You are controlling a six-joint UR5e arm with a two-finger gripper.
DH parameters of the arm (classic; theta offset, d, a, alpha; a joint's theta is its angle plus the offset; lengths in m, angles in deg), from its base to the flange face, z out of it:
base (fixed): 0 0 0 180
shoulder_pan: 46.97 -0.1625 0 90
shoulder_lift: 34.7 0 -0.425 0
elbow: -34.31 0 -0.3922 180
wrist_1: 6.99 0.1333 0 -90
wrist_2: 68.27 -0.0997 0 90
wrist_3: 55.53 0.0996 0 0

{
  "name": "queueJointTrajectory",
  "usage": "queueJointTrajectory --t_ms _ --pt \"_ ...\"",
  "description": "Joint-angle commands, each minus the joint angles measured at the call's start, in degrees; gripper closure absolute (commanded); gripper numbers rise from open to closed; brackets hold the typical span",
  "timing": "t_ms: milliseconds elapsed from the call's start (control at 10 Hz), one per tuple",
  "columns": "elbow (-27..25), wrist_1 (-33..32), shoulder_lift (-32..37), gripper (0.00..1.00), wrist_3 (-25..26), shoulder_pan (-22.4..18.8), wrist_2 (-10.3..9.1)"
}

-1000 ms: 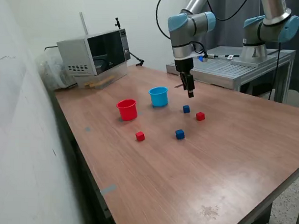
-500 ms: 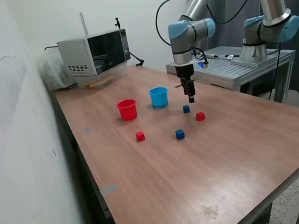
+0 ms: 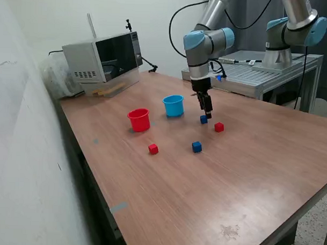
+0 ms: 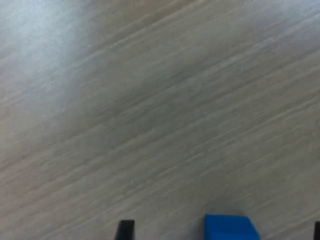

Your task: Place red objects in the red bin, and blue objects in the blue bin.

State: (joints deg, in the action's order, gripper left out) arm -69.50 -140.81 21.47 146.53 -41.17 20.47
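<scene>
My gripper [image 3: 208, 114] hangs low over the table, just above a dark blue cube [image 3: 204, 119]. In the wrist view that blue cube [image 4: 231, 227] lies between my two fingertips [image 4: 125, 229], which stand wide apart and do not touch it; the gripper [image 4: 221, 231] is open and empty. A red cube [image 3: 219, 127] lies just to the exterior view's right of it. A second blue cube [image 3: 197, 147] and a second red cube [image 3: 153, 149] lie nearer the front. The red cup [image 3: 139, 120] and the light blue cup [image 3: 174, 105] stand upright to the exterior view's left.
A microwave [image 3: 104, 60] stands at the table's back left corner. A second robot arm [image 3: 293, 30] stands on a metal bench [image 3: 262, 72] behind the table. A wall runs along the exterior view's left.
My gripper has come down and shifted slightly toward the blue cube near the blue cup. Cubes and cups have not moved.
</scene>
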Motion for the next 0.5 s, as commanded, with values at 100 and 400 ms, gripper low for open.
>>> queueJointTrajectory --t_ms 100,400 --pt "0.62 -0.91 -0.89 0.00 0.00 0.00 0.29" --pt "1.42 -1.35 -0.89 0.00 0.00 0.00 0.29"
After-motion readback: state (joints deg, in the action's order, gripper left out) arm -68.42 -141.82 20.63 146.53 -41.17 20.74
